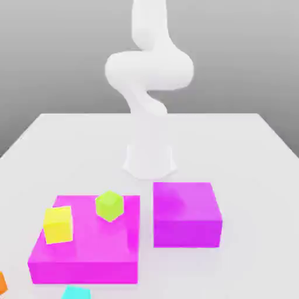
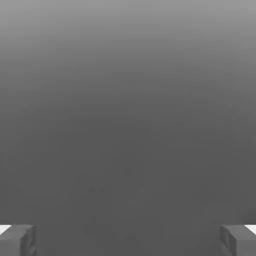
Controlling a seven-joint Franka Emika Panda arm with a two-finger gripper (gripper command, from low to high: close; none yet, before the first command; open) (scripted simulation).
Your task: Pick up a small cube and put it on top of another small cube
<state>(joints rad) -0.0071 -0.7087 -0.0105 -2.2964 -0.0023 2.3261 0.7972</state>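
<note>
- On the wide magenta block (image 1: 87, 245): yellow cube (image 1: 58, 225), green cube (image 1: 109, 205), apart.
- Pincer (image 2: 128, 240) fingers spread, empty.
- Risk: green cube sits turned corner-on; a grasp may slip.

Soft, even light; faint shadows; slightly blurred renders.

place: simulated tabletop | evidence: plain white table (image 1: 245, 140), flat grey backdrop, untextured blocks

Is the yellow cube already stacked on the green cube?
No: the yellow cube and green cube sit apart on the larger magenta block.
</note>
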